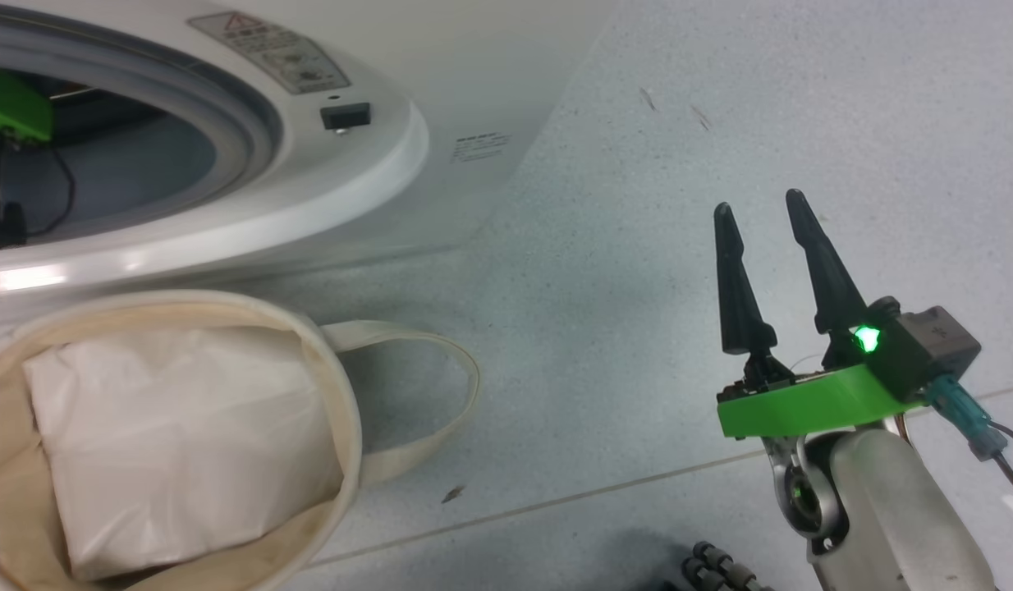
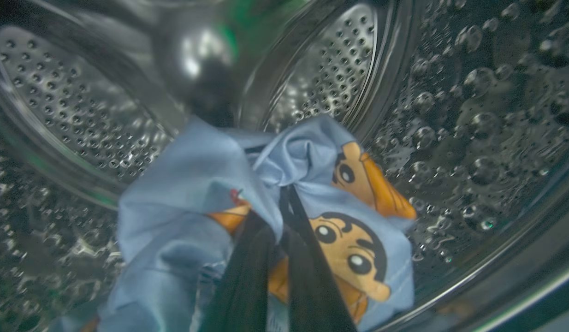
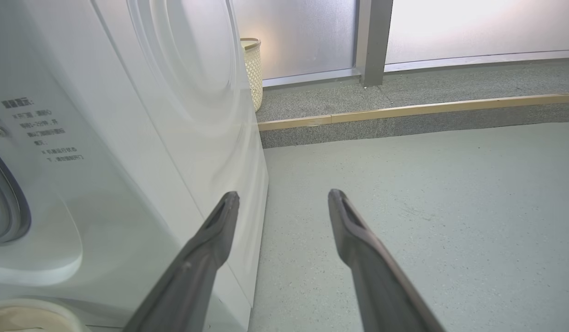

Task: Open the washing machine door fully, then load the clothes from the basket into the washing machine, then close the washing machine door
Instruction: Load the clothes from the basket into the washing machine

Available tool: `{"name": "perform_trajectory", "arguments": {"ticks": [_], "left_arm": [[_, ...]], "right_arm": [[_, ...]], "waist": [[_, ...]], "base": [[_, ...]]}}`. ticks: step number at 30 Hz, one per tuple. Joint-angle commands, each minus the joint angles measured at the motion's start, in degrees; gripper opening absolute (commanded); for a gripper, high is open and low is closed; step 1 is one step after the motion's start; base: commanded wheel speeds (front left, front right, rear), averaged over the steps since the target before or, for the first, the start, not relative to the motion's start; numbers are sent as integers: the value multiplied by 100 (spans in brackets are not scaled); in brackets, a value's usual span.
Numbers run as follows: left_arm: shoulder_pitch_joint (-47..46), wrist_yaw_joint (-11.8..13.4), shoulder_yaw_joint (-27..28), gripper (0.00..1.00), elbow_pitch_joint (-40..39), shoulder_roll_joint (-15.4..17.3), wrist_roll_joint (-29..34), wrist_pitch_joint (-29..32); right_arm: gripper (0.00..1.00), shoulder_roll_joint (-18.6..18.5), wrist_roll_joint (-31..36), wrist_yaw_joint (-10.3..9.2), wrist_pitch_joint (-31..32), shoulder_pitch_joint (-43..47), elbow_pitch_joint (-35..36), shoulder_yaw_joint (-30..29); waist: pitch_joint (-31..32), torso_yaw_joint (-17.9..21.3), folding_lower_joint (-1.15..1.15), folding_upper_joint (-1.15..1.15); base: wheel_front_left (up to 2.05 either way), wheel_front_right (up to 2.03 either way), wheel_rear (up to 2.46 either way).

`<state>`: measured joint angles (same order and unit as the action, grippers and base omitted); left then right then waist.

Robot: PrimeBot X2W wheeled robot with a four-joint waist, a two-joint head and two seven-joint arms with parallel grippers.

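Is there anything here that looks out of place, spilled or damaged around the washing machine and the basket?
Nothing stands out. The left end effector is shut on the clothes inside the washing machine; the basket stands upright, nothing spilled. Only a few small dark specks mark the floor.

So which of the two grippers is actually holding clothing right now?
The left gripper: it is shut on the light-blue cartoon-print garment inside the steel drum. The right gripper stands open and empty above the floor.
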<state>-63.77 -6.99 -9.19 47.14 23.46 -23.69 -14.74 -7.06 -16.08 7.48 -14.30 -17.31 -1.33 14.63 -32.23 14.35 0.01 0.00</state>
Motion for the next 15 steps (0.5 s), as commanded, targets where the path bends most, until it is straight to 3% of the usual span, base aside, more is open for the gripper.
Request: {"name": "perform_trajectory", "arguments": {"ticks": [1,5,11,12,13,14,15], "left_arm": [[110,32,234,0,-131,220,106,-26],[191,5,413,0,-65,101,273,-26],[20,-36,414,1,753,7,479,-26],[-40,-40,365,20,860,11,513,-26],[-96,-42,352,69,978,1,496,-26],[-139,-44,312,100,1153,-14,473,-26],[-192,-46,222,100,1347,-16,484,-25]], "right_arm": [[100,40,53,1,-70,50,177,73],[100,56,59,1,-70,57,166,69],[100,73,45,1,-70,42,132,106],[100,75,38,1,-70,48,123,106],[100,76,38,1,-70,55,105,115],[100,80,33,1,-70,57,90,125],[100,85,26,1,-70,57,77,134]], "waist": [[-31,36,-1,0],[-32,49,-1,0],[17,95,-1,0],[20,98,-1,0],[26,102,-1,0],[36,107,-1,0],[46,113,-1,0]], "base": [[0,0,0],[0,0,0],[0,0,0],[0,0,0],[0,0,0],[0,0,0],[0,0,0]]}}
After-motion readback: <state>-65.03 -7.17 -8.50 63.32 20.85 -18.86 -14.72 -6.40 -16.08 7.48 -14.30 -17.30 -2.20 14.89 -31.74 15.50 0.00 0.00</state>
